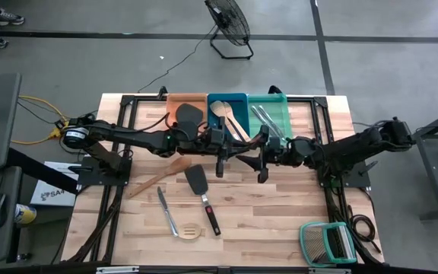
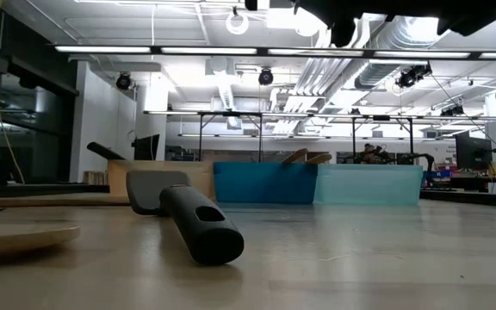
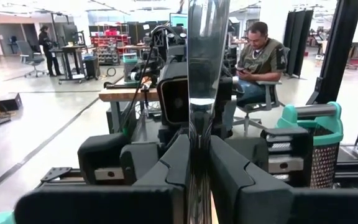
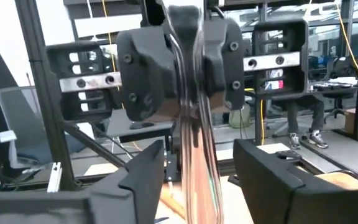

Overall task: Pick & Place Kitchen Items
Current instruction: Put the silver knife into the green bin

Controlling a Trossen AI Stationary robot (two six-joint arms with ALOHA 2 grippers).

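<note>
Both arms meet above the middle of the table, grippers pointing at each other. My left gripper (image 1: 233, 149) (image 3: 199, 152) is shut on a slim silver piece of cutlery (image 3: 207, 56) (image 4: 196, 155). My right gripper (image 1: 258, 155) (image 4: 207, 171) is open, with a finger on either side of that piece and a gap to each. On the table lie a black spatula (image 1: 198, 183) with a black/red handle (image 2: 201, 228), a wooden spatula (image 1: 158, 177), a silver knife (image 1: 162, 200) and a slotted wooden spatula (image 1: 190, 230). My left gripper pinches the silver cutlery between its two fingers (image 3: 199, 168), and the right wrist view shows that hold from the front (image 4: 188, 68). The fingers come level from the table's left. The piece is lifted clear of the table and runs on toward my right gripper.
Along the far edge stand an orange tray (image 1: 186, 100) with a black spatula, a blue tray (image 1: 238, 97) with wooden spoons and a teal tray (image 1: 280, 99) with silver cutlery. A green-framed wire rack (image 1: 327, 242) sits at the near right corner. A person sits beyond the table (image 3: 260, 56).
</note>
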